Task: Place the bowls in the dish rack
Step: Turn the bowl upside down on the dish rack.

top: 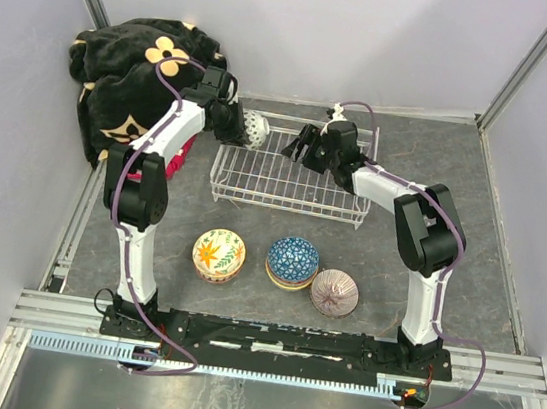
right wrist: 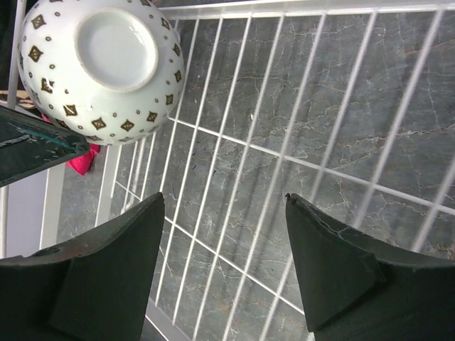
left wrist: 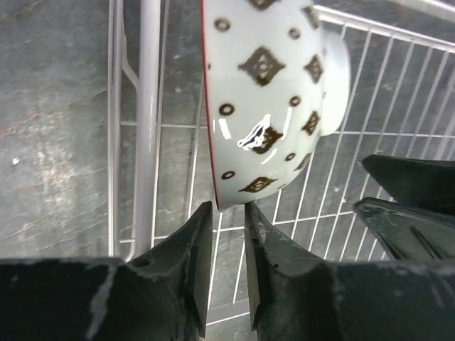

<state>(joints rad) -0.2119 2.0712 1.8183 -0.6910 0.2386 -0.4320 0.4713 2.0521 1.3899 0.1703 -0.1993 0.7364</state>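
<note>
My left gripper [top: 239, 129] is shut on the rim of a white bowl with black diamond marks [top: 254, 129] and holds it on edge over the left end of the white wire dish rack [top: 284, 202]. In the left wrist view the bowl's rim [left wrist: 266, 99] sits between my fingertips [left wrist: 227, 207]. My right gripper [top: 295, 148] hangs open and empty over the rack's middle, just right of the bowl. The right wrist view shows the bowl's foot [right wrist: 103, 67] beyond the open gripper [right wrist: 224, 199]. A yellow sunburst bowl [top: 219, 254], a blue bowl [top: 292, 260] and a purple-white bowl [top: 335, 292] sit on the table in front of the rack.
A black blanket with yellow flowers [top: 135, 70] is heaped at the back left, to the left of the rack, with something pink [top: 172, 162] under it. Grey walls close in the table on three sides. The yellow and blue bowls look stacked on other bowls.
</note>
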